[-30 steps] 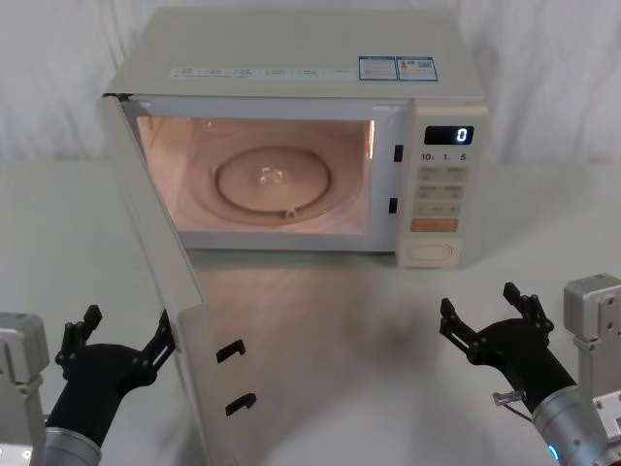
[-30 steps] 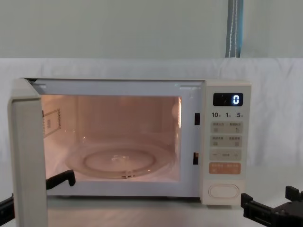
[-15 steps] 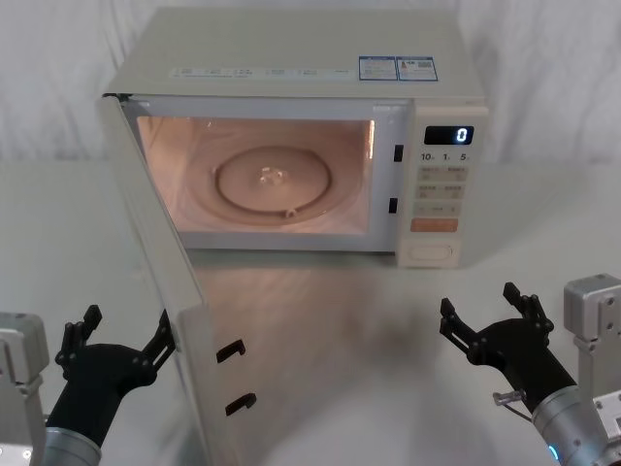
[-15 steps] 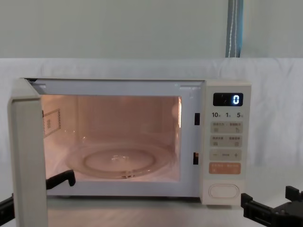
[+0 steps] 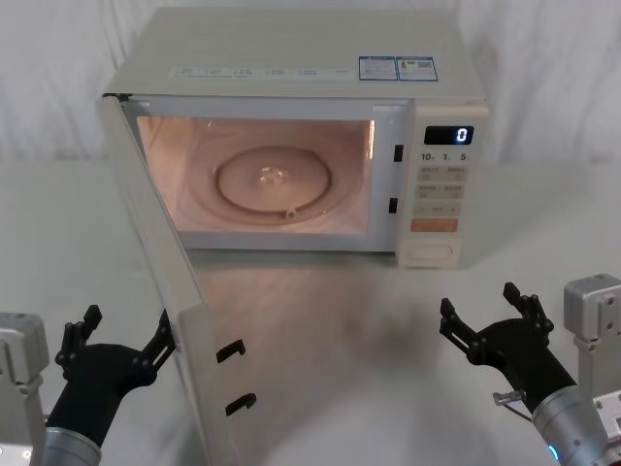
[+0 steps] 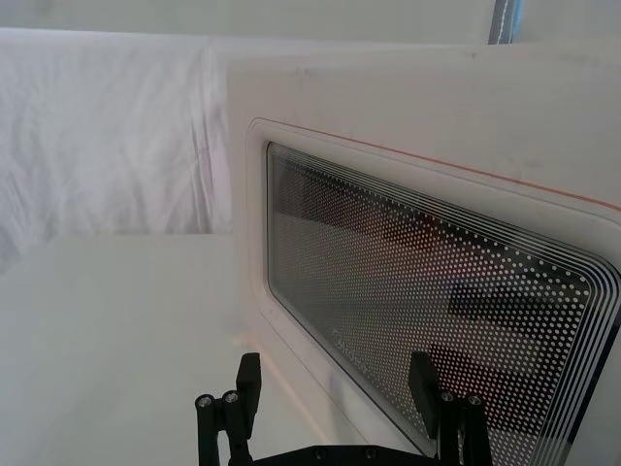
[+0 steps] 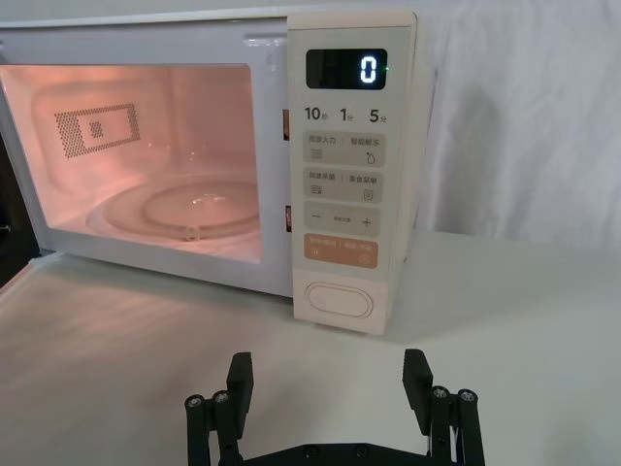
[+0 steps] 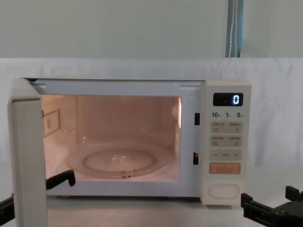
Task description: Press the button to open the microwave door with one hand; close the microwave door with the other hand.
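Head view shows the microwave door (image 5: 160,291) swung wide at the near left, so closing comes next: left gripper (image 5: 118,342), fingers apart just left of its free edge, should push right; right gripper (image 5: 490,313) spread, idle.

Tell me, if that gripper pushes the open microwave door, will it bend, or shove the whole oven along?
The microwave door looks like a rigid cream panel hinged at the microwave's left, so it would probably swing shut rather than flex. The left gripper, fingers open, sits at its outer face. The boxy oven looks heavy enough to stay put, though a hard push might nudge it.
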